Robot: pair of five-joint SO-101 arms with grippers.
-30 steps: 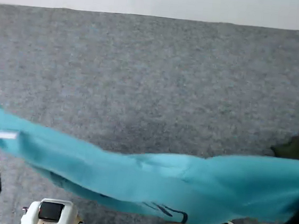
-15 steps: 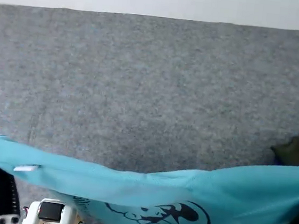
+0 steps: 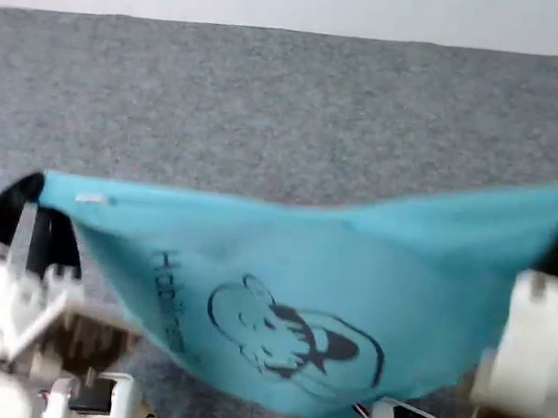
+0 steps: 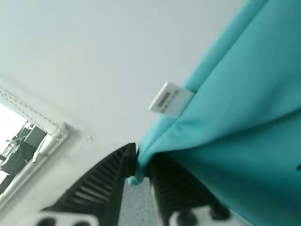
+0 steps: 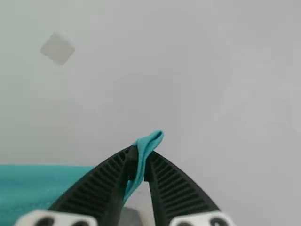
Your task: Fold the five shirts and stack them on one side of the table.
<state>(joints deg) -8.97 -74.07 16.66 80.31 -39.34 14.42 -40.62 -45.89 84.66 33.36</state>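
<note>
A teal shirt point(image 3: 302, 271) with a dark cartoon print hangs stretched in the air above the grey table point(image 3: 270, 108), held up by both arms. My left gripper point(image 4: 140, 162) is shut on one corner of the teal shirt point(image 4: 235, 117), close to its white label point(image 4: 170, 99). In the high view that arm's black fingers point(image 3: 19, 212) show at the cloth's left end. My right gripper point(image 5: 138, 162) is shut on a bunched corner of the teal shirt point(image 5: 148, 141). Its white arm point(image 3: 533, 356) stands at the right edge of the high view.
The grey felt table stretches bare from the middle to its far edge, below a pale wall. Both arm bases point(image 3: 99, 400) sit at the near edge under the hanging cloth.
Both arms have lowered the teal shirt. The cloth has swung up so its printed face now shows. The dark item at the right edge is now covered.
</note>
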